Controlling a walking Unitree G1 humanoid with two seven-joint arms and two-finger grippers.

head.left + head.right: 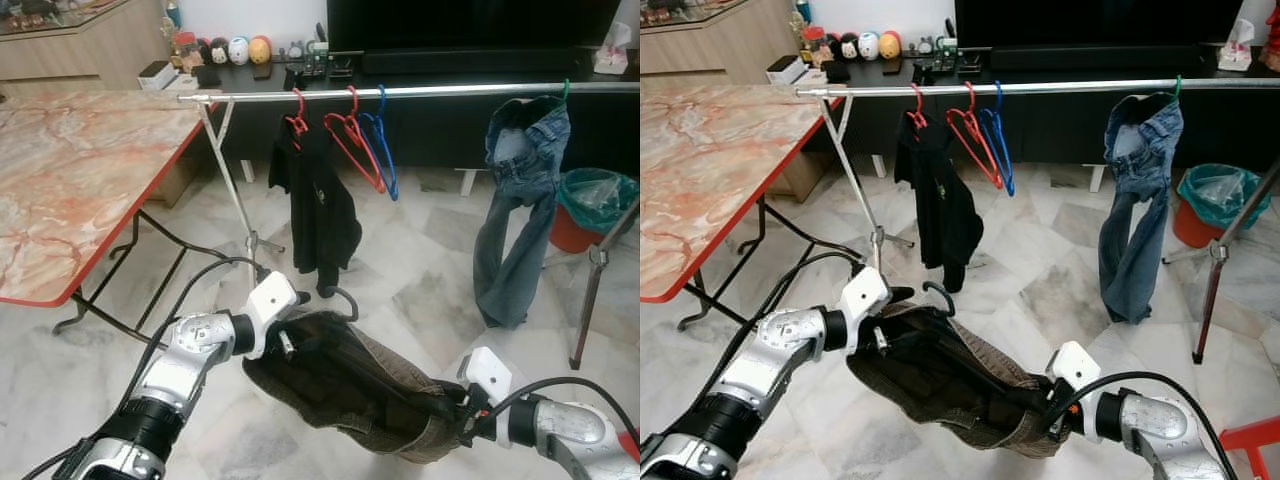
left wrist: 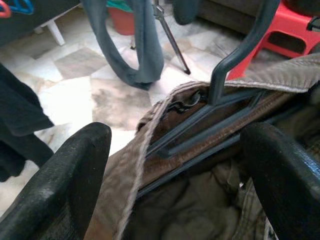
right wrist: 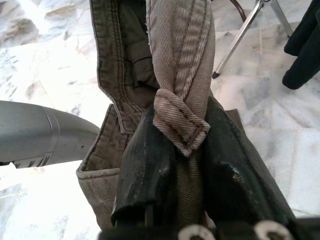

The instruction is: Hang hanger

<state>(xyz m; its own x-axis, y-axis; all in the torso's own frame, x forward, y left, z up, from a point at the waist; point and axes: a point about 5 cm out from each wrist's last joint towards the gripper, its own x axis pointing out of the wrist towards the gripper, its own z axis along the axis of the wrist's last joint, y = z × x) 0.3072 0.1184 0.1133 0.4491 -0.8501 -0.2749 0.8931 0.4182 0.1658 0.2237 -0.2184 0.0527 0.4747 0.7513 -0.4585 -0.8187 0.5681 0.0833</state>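
Brown trousers (image 1: 360, 385) hide most of the hanger (image 2: 235, 55).

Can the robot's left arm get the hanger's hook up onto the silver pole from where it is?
Probably not yet. The left gripper holds the brown trousers low, and the hook sits well below the rail. Open rail shows between the blue hanger and jeans.

Olive-brown trousers (image 1: 360, 390) on dark hanger (image 2: 235, 60); red hangers (image 1: 345, 135); blue hanger (image 1: 385, 150); orange-veined marble table (image 1: 70, 190).
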